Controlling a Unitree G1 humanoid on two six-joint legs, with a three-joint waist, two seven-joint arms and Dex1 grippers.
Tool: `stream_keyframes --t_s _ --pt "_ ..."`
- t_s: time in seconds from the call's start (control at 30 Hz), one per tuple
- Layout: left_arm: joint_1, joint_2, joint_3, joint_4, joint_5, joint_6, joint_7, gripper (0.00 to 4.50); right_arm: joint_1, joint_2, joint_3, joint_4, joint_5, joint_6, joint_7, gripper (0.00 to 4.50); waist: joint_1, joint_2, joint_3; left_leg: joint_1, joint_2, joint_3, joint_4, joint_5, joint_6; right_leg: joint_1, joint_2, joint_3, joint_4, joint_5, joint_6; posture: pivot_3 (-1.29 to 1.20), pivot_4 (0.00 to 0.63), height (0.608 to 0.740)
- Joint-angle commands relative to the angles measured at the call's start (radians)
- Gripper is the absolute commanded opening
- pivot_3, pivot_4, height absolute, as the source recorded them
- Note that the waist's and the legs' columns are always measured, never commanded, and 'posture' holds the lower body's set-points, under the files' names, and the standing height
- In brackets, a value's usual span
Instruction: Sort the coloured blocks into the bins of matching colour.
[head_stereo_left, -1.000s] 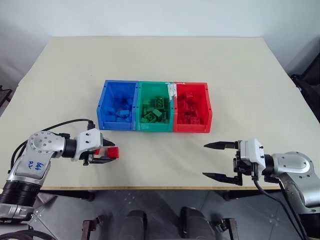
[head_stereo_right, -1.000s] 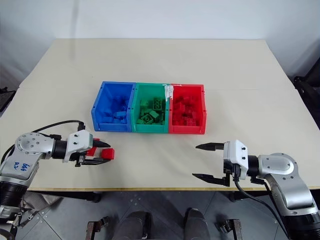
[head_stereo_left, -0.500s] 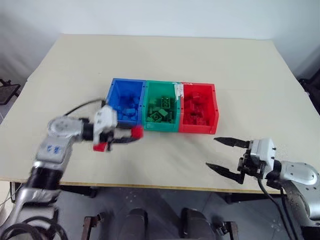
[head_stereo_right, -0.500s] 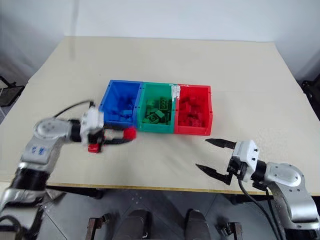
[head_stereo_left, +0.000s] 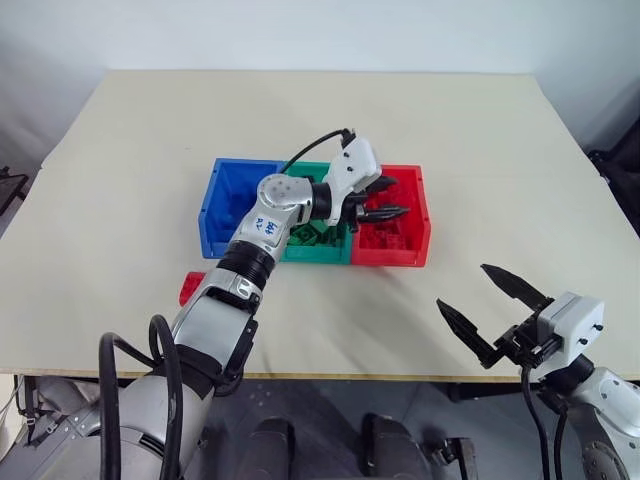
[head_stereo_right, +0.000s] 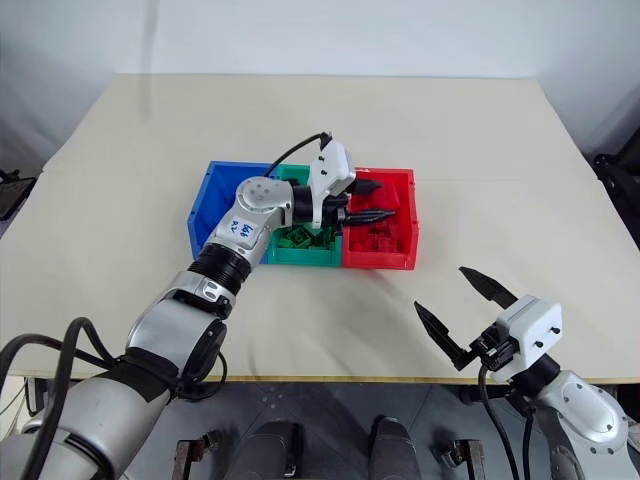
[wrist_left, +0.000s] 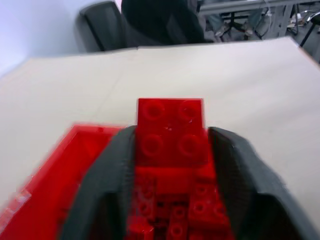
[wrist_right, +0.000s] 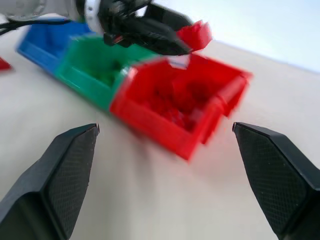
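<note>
Three bins stand joined in a row mid-table: blue (head_stereo_left: 228, 205), green (head_stereo_left: 318, 243), red (head_stereo_left: 408, 238), each with several blocks of its own colour inside. My left gripper (head_stereo_left: 400, 197) reaches level across the green bin and hangs over the red bin. It is shut on a red block (wrist_left: 171, 132) with four studs, held at the fingertips above the red pile. Another red block (head_stereo_left: 190, 288) lies on the table near the left front. My right gripper (head_stereo_left: 461, 285) hovers at the right front edge, open and empty, pointing toward the bins.
The cream table (head_stereo_left: 500, 140) reaches well beyond the bins on every side. A black cable (head_stereo_left: 315, 145) arcs above the left wrist over the green bin. Dark chairs (wrist_left: 150, 22) stand past the table's right edge.
My left arm swung up and to the right from the near-left table, carrying the red block over the red bin. My right gripper turned toward the bins and stayed open.
</note>
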Motion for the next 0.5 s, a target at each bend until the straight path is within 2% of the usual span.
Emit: stream_keyframes --t_s 0.03,0.1,0.13,0.3,0.4,0.43,0.5 --pt "-0.006 0.010 0.024 -0.024 0.000 -0.066 -0.042 3.70 -0.016 -0.005 0.009 -0.046 0.001 -0.018 -0.007 4.50 0.000 0.000 0.000 0.000 0.000 0.000 0.000 0.000 0.000 0.000 0.000 0.000 0.000 0.000 0.000 0.00 0.150 0.740" --pt "0.020 0.033 0.028 -0.067 0.002 -0.088 -0.053 4.37 -0.044 -0.017 0.023 -0.032 0.007 -0.014 0.004 4.50 -0.001 0.000 0.000 0.000 0.000 0.000 0.001 0.000 0.000 0.000 0.000 0.000 0.000 0.000 0.000 0.00 0.150 0.740" --pt "0.045 0.058 0.034 -0.111 -0.005 -0.102 -0.069 4.47 -0.070 -0.028 0.036 -0.015 0.008 -0.010 0.019 4.50 -0.001 0.000 0.000 0.000 0.000 0.000 0.001 0.000 0.000 0.000 0.000 0.000 0.000 0.000 0.000 0.00 0.150 0.740" --pt "0.226 0.209 0.094 -0.439 -0.079 -0.013 -0.128 4.47 -0.207 -0.094 0.115 0.075 0.035 0.011 0.137 4.50 -0.013 0.001 0.000 0.001 0.001 0.000 0.000 0.000 0.000 0.000 0.000 0.001 0.002 0.000 -0.001 0.00 0.150 0.740" --pt "0.320 0.288 0.140 -0.582 -0.065 0.002 -0.058 4.47 -0.273 -0.130 0.161 0.130 0.039 0.012 0.213 4.50 -0.015 0.001 0.000 0.001 0.001 0.000 0.001 0.000 0.000 0.000 0.000 0.001 0.002 0.000 -0.001 0.00 0.150 0.740" --pt "0.417 0.346 0.212 -0.676 -0.100 0.024 -0.042 4.47 -0.336 -0.147 0.204 0.176 0.033 0.006 0.276 4.50 -0.011 0.001 0.000 0.001 0.001 0.000 0.001 0.000 0.000 0.000 0.000 0.001 0.002 0.000 -0.001 0.00 0.150 0.740" --pt "0.603 0.442 0.333 -0.846 -0.162 0.069 -0.034 4.47 -0.442 -0.160 0.266 0.242 0.044 0.011 0.369 4.50 -0.036 0.001 0.000 0.002 0.001 0.000 0.002 0.000 0.000 0.001 0.000 0.001 0.002 0.000 -0.001 0.00 0.150 0.740"
